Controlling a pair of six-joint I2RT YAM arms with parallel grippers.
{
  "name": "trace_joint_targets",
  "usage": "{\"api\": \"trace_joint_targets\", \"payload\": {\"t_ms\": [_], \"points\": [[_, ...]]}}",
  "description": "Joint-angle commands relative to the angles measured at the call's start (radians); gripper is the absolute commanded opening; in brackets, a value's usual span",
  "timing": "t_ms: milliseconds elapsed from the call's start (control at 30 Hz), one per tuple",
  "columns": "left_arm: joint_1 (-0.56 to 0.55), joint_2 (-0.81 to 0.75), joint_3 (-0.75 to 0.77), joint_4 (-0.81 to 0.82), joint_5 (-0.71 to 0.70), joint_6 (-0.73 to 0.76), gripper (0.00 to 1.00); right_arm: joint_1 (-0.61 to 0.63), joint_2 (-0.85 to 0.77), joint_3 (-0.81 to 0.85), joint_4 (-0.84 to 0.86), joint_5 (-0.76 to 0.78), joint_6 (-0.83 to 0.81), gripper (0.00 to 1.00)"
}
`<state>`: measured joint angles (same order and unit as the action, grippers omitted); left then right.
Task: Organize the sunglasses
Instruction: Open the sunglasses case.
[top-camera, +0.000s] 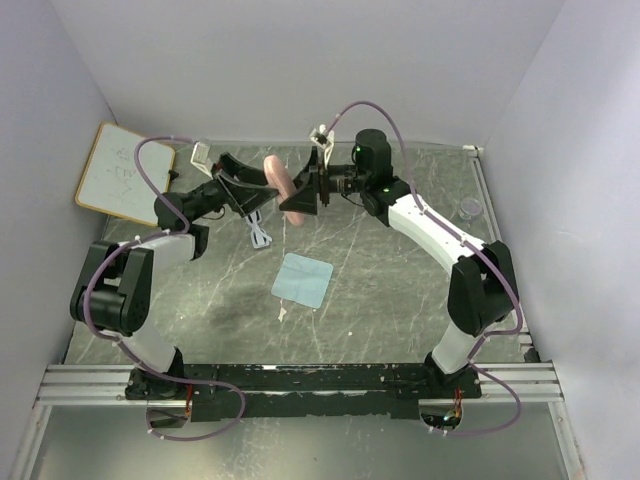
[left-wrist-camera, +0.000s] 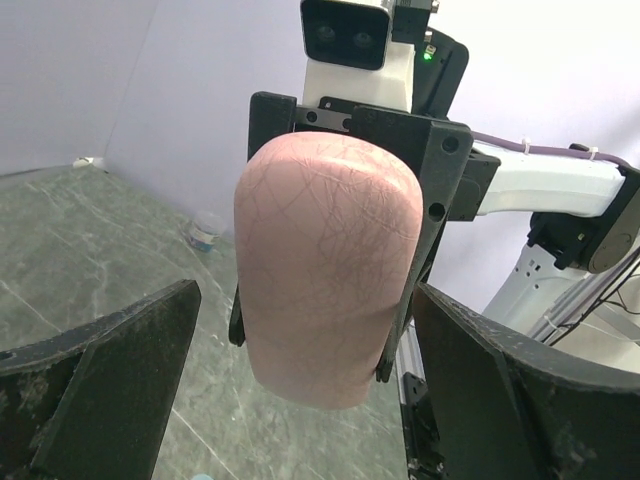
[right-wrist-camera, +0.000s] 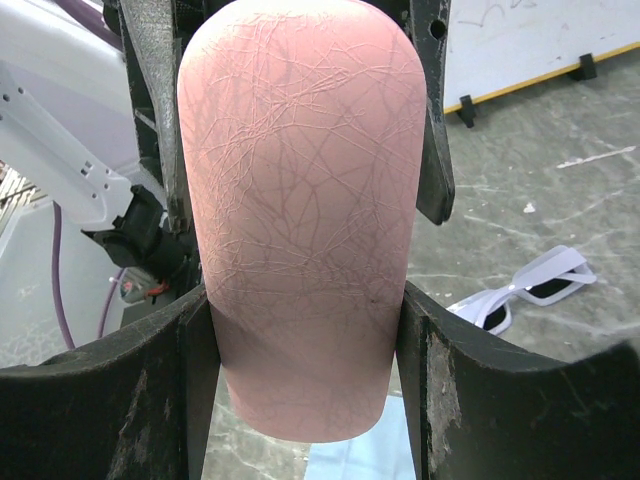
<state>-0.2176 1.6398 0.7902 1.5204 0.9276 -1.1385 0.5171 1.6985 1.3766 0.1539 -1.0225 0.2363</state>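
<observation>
The pink case (top-camera: 278, 178) hangs in the air over the back of the table, between the two arms. My right gripper (right-wrist-camera: 305, 310) is shut on it, both pads pressed against its sides, and shows in the top view at the right gripper (top-camera: 298, 190). My left gripper (left-wrist-camera: 305, 295) is open and straddles the case's (left-wrist-camera: 325, 270) other end, with a gap on each side. The sunglasses (top-camera: 260, 232), pale frame with dark lenses, lie on the table just below the left gripper (top-camera: 265, 183). In the right wrist view the sunglasses (right-wrist-camera: 525, 295) sit to the right of the case (right-wrist-camera: 300, 220).
A pale blue cloth (top-camera: 303, 279) lies flat mid-table, and the cloth (right-wrist-camera: 365, 460) also shows under the case. A whiteboard (top-camera: 123, 172) leans at the back left. A small clear cup (top-camera: 469, 208) stands near the right wall. White walls enclose three sides of the table.
</observation>
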Motion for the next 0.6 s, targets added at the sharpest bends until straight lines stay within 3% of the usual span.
{"api": "trace_joint_targets", "payload": {"t_ms": [0,233,500,567], "points": [[0.016,0.035,0.076,0.223,0.021,0.014,0.99,-0.041,-0.025,0.047,0.057,-0.031,0.011,0.00],[0.017,0.085,0.173,0.172,0.042,0.045,0.99,-0.063,0.038,0.118,0.076,-0.059,0.040,0.00],[0.017,0.172,0.239,0.285,0.070,-0.059,1.00,-0.060,0.069,0.119,0.120,-0.074,0.076,0.00],[0.017,0.182,0.249,0.286,0.082,-0.068,0.95,-0.059,0.070,0.115,0.121,-0.069,0.076,0.00]]}}
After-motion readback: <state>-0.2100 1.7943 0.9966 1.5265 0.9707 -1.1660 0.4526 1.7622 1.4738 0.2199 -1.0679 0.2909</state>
